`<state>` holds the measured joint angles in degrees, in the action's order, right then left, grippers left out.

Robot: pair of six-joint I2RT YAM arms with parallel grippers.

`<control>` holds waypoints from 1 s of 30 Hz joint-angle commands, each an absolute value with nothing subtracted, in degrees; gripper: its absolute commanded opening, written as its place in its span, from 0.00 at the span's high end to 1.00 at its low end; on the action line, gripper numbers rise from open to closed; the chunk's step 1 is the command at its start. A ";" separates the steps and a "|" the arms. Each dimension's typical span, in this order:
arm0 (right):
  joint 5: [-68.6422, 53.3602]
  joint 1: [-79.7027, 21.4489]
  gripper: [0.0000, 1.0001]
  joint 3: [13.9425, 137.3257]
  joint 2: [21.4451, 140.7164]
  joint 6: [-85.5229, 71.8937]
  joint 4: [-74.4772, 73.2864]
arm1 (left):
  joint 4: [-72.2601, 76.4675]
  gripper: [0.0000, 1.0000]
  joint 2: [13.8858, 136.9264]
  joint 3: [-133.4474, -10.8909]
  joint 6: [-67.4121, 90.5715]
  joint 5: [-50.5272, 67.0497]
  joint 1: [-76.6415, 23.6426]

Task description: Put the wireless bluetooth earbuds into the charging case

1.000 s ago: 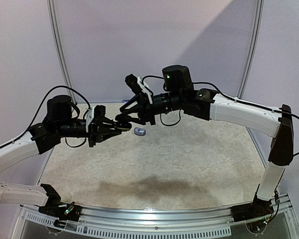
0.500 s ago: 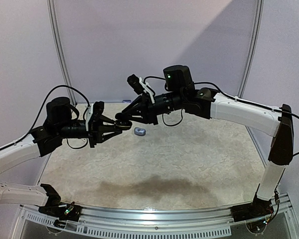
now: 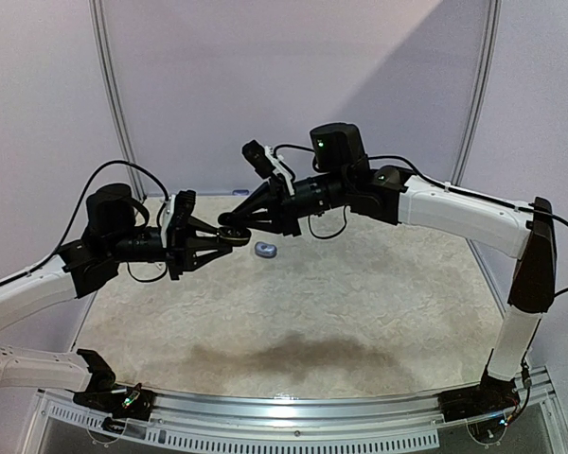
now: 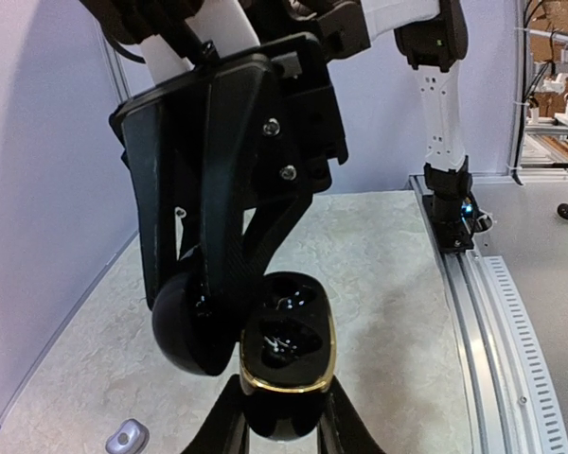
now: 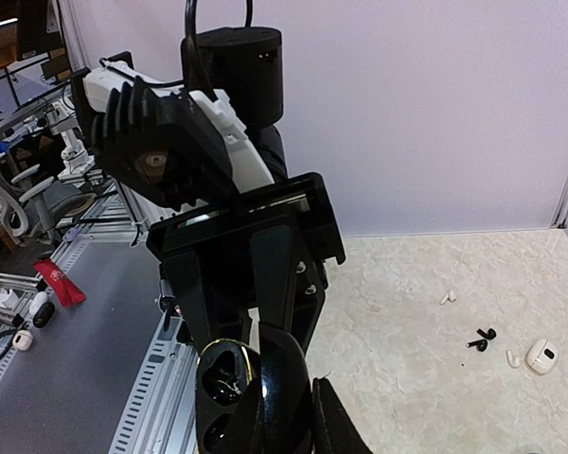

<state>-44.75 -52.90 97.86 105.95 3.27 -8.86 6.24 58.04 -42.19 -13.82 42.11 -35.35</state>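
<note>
My left claw [image 4: 284, 426] clenches a black charging case [image 4: 286, 345] in mid-air; my right claw [image 3: 231, 230] pinches its open lid [image 4: 180, 336]. Loose earbuds [image 5: 479, 339] lie on the table [image 5: 407, 284], well apart from the case. Tiny, light, slick: I'd pinch one across its body.

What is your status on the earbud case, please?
Left gripper shut on open case, aloft. Right gripper pinching its lid. Loose buds on table; nothing in the way.
</note>
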 commanded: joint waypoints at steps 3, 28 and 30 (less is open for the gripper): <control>-44.50 -52.62 0.99 98.53 106.30 2.96 -9.54 | 8.51 0.83 56.79 -40.93 -12.68 38.77 -35.68; -17.83 -47.71 1.00 86.76 98.84 3.86 -6.91 | -45.05 0.22 76.45 -66.45 -21.47 15.46 -19.27; -17.61 -47.64 1.00 86.19 98.64 3.94 -6.81 | -51.95 0.31 84.74 -73.34 -21.13 12.95 -18.11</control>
